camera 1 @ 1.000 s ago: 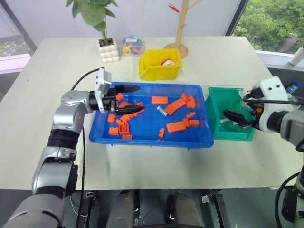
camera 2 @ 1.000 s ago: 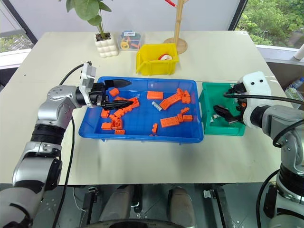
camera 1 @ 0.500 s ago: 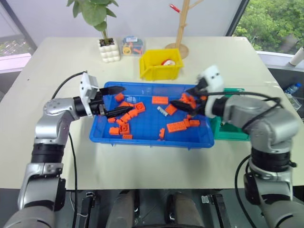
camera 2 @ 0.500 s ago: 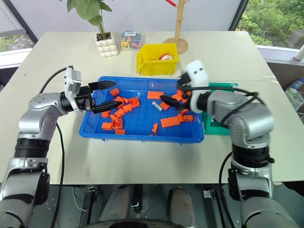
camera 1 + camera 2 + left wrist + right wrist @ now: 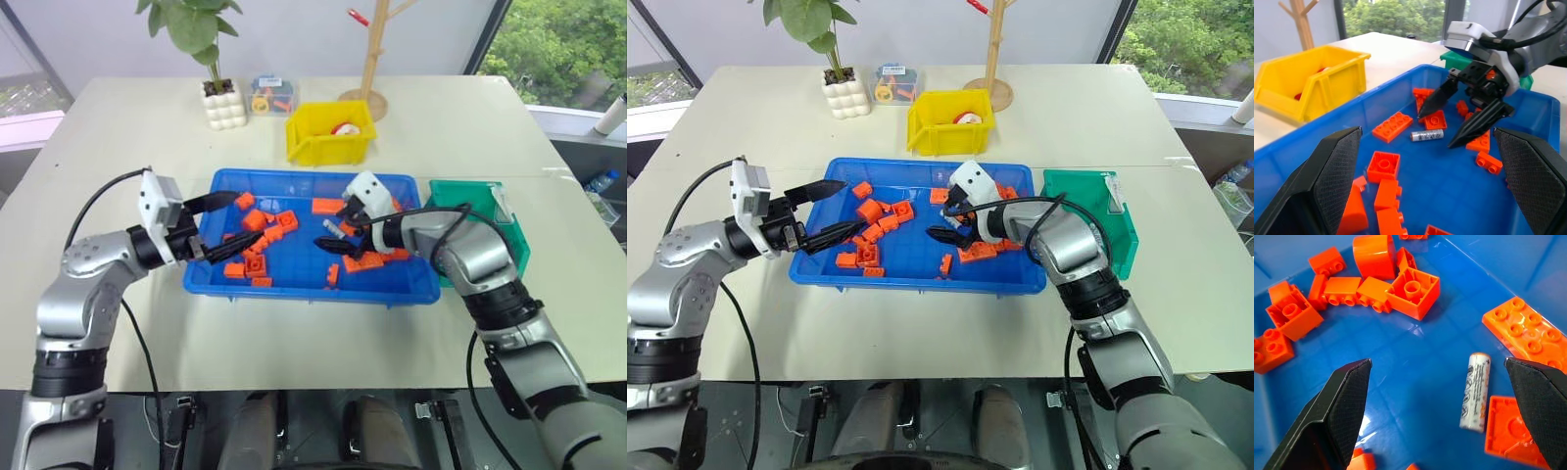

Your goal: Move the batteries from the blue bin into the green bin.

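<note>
A silver-grey battery (image 5: 1475, 390) lies flat on the floor of the blue bin (image 5: 294, 290), among several orange bricks (image 5: 257, 219). My right gripper (image 5: 328, 238) hangs open just above that battery (image 5: 1426, 135), one finger on each side of it and neither touching it. Over the bin's left end, my left gripper (image 5: 235, 225) is open and holds nothing. The green bin (image 5: 509, 235) stands right of the blue bin, partly hidden behind my right arm.
A yellow bin (image 5: 328, 137) stands just behind the blue bin. Farther back are a potted plant (image 5: 223, 103), a small clear box (image 5: 269, 95) and a wooden stand (image 5: 370, 59). Bare table lies in front of both bins.
My right gripper has swung left from the green bin into the blue bin and come down over the battery, still open. My left gripper has drawn back towards the bin's left rim.
</note>
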`<state>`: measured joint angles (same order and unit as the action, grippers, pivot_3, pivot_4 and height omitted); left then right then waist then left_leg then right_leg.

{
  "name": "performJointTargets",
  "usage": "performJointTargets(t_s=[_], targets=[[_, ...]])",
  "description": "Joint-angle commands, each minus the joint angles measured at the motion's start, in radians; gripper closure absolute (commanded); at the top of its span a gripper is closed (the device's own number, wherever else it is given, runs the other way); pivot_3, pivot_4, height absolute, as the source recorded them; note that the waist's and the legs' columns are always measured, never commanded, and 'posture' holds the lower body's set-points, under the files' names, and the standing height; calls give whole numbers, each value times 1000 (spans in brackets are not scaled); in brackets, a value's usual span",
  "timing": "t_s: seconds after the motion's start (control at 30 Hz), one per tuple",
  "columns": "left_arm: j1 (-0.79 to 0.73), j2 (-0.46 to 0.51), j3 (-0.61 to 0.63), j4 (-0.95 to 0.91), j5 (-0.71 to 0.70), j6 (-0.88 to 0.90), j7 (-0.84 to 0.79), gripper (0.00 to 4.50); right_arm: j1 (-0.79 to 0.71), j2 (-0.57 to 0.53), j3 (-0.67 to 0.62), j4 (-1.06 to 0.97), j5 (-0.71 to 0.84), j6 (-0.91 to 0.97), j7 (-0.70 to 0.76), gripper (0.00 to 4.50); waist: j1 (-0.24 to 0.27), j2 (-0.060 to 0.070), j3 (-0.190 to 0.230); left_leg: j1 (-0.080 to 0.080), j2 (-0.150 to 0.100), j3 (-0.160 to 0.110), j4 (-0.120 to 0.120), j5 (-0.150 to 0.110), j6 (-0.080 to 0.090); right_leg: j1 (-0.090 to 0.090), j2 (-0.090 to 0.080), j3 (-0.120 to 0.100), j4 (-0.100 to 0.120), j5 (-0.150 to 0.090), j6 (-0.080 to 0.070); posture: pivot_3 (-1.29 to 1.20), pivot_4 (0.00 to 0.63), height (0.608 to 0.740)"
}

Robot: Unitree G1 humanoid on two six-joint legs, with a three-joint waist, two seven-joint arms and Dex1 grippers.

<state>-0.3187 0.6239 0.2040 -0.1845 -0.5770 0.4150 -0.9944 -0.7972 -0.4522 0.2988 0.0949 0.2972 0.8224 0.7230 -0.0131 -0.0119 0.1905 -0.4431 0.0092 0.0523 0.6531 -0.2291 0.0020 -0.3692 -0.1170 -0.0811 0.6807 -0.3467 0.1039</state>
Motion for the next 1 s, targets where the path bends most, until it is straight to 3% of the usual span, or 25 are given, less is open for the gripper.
performJointTargets(t_s=[0.03,0.33,0.37,0.43,0.6,0.67,1.0], targets=[[18,10,35,-64,-27,5,30,0,-39,11,5,44,-23,-43,46,34,0,0,0,0,0,0,0,0,0,0,0,0,0,0,0,0,150,739],[45,9,40,-90,-42,4,72,0,-89,13,30,156,-62,1,133,34,-1,0,0,0,0,0,0,0,0,0,0,0,0,0,0,0,150,739],[46,8,39,-88,-42,1,74,0,-92,12,35,166,-74,-7,137,267,-1,0,0,0,0,0,0,0,0,0,0,0,0,0,0,0,150,739],[46,5,39,-85,-41,-3,80,0,-98,16,43,181,-91,-18,143,888,-1,0,0,0,0,0,0,0,0,0,0,0,0,0,0,0,150,739],[46,4,36,-85,-42,-5,87,0,-105,29,43,191,-115,-25,154,3580,-1,0,0,0,0,0,0,0,0,0,0,0,0,0,0,0,150,739],[46,5,38,-82,-42,-7,86,0,-104,32,43,191,-123,-27,156,4466,-1,0,0,0,0,0,0,0,0,0,0,0,0,0,0,0,150,739],[23,43,11,-61,-64,6,1,0,-156,26,-52,140,-129,-11,92,4446,-1,0,0,0,0,1,0,0,0,-1,0,0,0,0,0,0,150,739]])
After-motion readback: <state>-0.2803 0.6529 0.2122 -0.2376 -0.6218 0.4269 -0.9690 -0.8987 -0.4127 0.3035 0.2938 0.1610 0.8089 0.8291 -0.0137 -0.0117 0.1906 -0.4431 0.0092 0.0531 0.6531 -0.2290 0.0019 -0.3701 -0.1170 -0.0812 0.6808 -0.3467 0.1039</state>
